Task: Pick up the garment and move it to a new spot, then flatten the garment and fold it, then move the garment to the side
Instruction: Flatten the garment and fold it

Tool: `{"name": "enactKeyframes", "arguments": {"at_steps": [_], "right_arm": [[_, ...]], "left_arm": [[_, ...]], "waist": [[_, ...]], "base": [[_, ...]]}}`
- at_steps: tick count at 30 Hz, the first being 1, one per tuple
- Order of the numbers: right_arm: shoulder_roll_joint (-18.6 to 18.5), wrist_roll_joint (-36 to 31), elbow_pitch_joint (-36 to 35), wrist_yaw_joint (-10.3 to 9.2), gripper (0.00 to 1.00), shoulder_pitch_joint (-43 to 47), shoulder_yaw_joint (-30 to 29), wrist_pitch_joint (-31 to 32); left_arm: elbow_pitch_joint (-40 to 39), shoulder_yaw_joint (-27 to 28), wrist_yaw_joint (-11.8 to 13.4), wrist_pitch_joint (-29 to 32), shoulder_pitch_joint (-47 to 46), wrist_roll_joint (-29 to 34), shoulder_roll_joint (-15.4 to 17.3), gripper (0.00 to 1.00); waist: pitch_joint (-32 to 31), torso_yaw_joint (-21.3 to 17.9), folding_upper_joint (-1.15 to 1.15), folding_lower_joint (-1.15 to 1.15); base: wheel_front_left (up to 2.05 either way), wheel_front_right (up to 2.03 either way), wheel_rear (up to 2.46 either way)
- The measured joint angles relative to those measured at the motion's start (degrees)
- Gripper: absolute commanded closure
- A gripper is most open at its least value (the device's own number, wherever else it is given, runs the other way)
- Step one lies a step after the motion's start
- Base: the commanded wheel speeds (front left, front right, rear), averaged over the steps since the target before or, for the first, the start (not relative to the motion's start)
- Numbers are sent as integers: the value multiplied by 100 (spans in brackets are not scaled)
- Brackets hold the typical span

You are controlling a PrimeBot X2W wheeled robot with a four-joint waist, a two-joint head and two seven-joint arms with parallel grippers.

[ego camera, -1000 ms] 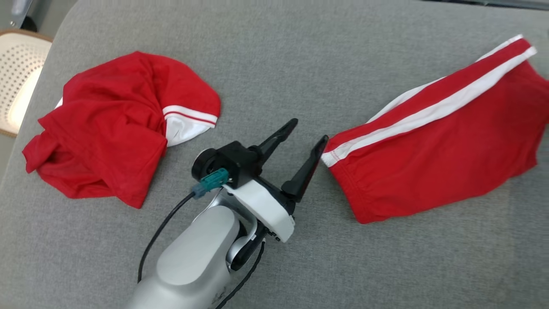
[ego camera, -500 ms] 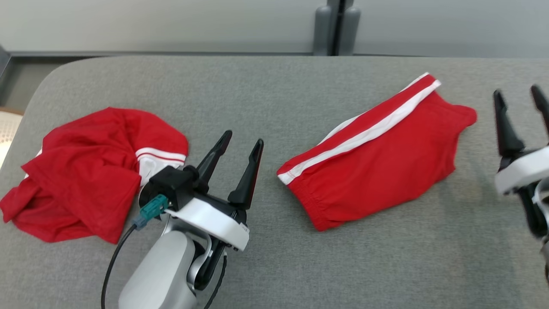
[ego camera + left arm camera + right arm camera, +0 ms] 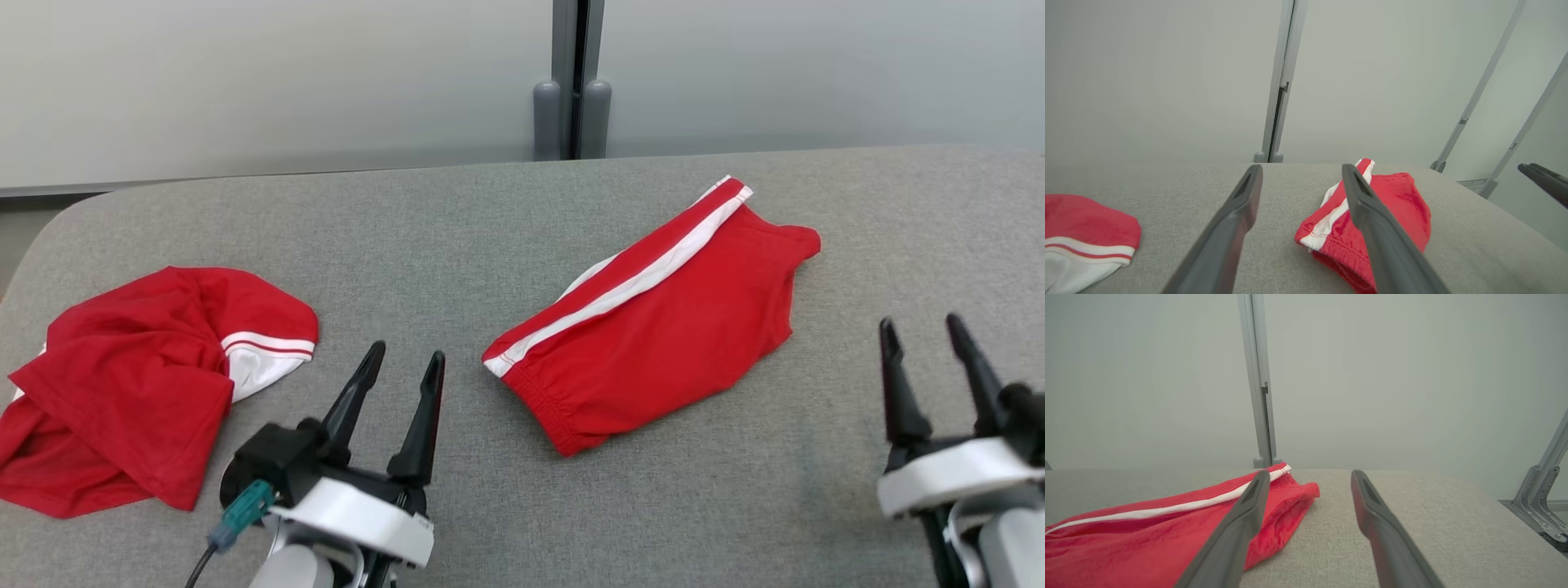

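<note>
**Status: early stage. No task step shows as complete.**

1. Table [image 3: 506,245]. The grey fabric-covered surface carries two red items, well apart from each other. Bare areas lie between them and along the far edge; these are candidate new spots for the move.

2. Garment [image 3: 131,384]. The red T-shirt lies in a crumpled heap at the left end of the table, near the left edge. The body is bunched and folded over itself. It is not flattened and not folded. The chest print is hidden in the folds.

3. Shorts [image 3: 653,343]. A red pair with white side stripes lies flat near the table centre, to the right of the garment. It is not part of the current task.

4. Left gripper [image 3: 408,353]. Released, fingers spread, nothing between them. It hovers near the garment's right side, apart from the cloth.

5. Right gripper [image 3: 919,322]. Released and empty. It is positioned at the right end of the table, beyond the shorts.

6. Sleeve [image 3: 253,369]. One white sleeve with red-and-white trim protrudes from the heap towards the left gripper. It is judged to be the closest grasp point.

**Remaining steps, as judged:** pick up, relocate, flatten, fold, move aside.
</note>
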Motion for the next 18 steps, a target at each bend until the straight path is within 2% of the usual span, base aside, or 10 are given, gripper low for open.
{"name": "enactKeyframes", "arguments": {"at_steps": [7, 14, 18], "right_arm": [[416, -336, -187, 0, 0, 522, -275, 0], [445, -454, -5, 0, 0, 265, -270, -1], [421, -378, 419, 0, 0, -119, -290, 53]], "left_arm": [[-127, 13, 0, 0, 456, -58, -8, 0], [-133, -160, 0, 0, 361, -26, -9, 0], [-142, -230, 0, 0, 200, -16, -8, 0]], "waist": [[-81, -53, 0, 0], [69, 16, 0, 0], [238, 134, 0, 0]], "base": [[0, 0, 0], [0, 0, 0], [0, 0, 0]]}}
